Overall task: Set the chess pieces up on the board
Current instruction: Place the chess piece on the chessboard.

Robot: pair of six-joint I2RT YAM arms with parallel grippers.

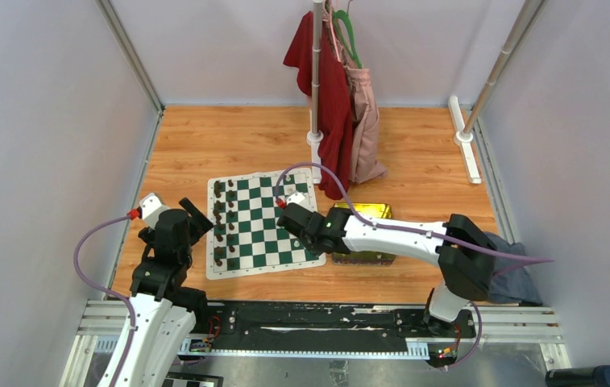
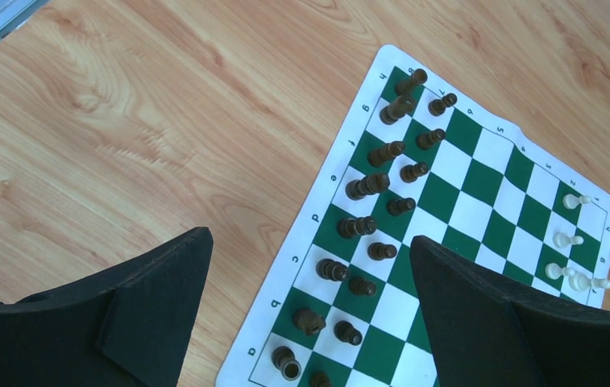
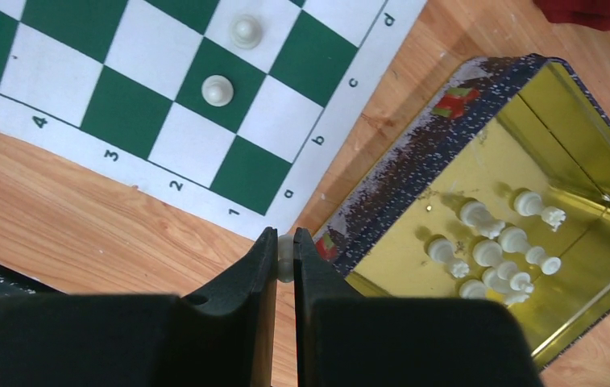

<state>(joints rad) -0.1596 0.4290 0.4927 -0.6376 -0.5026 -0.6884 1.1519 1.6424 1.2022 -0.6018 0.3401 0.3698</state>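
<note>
A: What room is there around the edges?
B: The table (image 1: 205, 137) shows bare wood past the far and left edges of the board (image 1: 265, 222). A gold-lined tin (image 3: 414, 161) sits just beside its right edge.
A: Any writing?
B: On the white border, 1 to 4 along one edge, a to d along the next.
A: And the chess pieces (image 3: 487, 254)?
B: Cream-white, of mixed heights. Most lie heaped in the tin, and a few stand near the board's right edge. Dark chessmen (image 2: 366, 185) fill two rows at its left edge.
A: The grippers?
B: The right gripper (image 3: 285, 246) pinches one cream piece (image 3: 285, 262) over the gap between board corner and tin. The left gripper (image 2: 309, 242) hangs spread wide over the board's left edge.
</note>
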